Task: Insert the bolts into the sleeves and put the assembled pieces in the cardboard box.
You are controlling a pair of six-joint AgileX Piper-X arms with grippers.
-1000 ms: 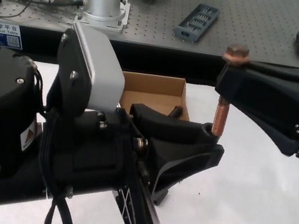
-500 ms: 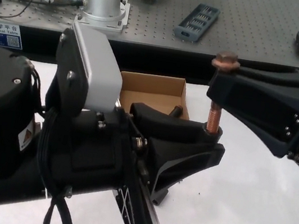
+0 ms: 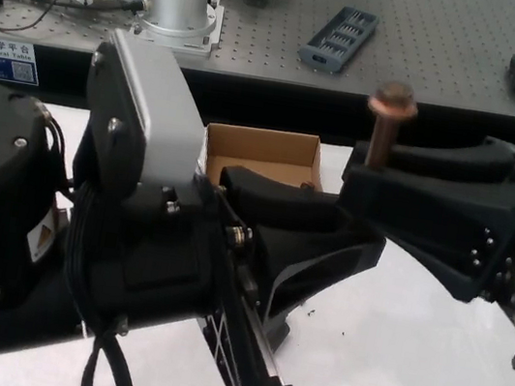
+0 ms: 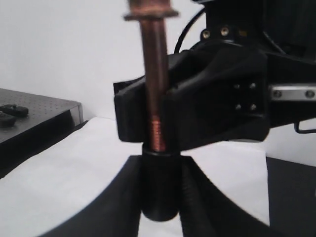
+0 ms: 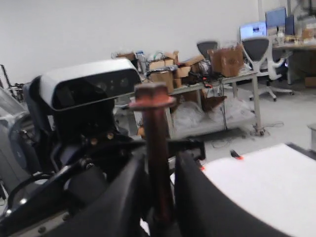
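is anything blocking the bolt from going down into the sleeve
Nothing visible does. The bolt, upright in the right gripper, has its threaded end at the mouth of the sleeve, which the left gripper holds.

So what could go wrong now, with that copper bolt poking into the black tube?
The bolt has its thread only just inside the sleeve; slightly tilted, it may jam at the rim. The right gripper sits right above the left gripper, so pushing lower might knock them together.
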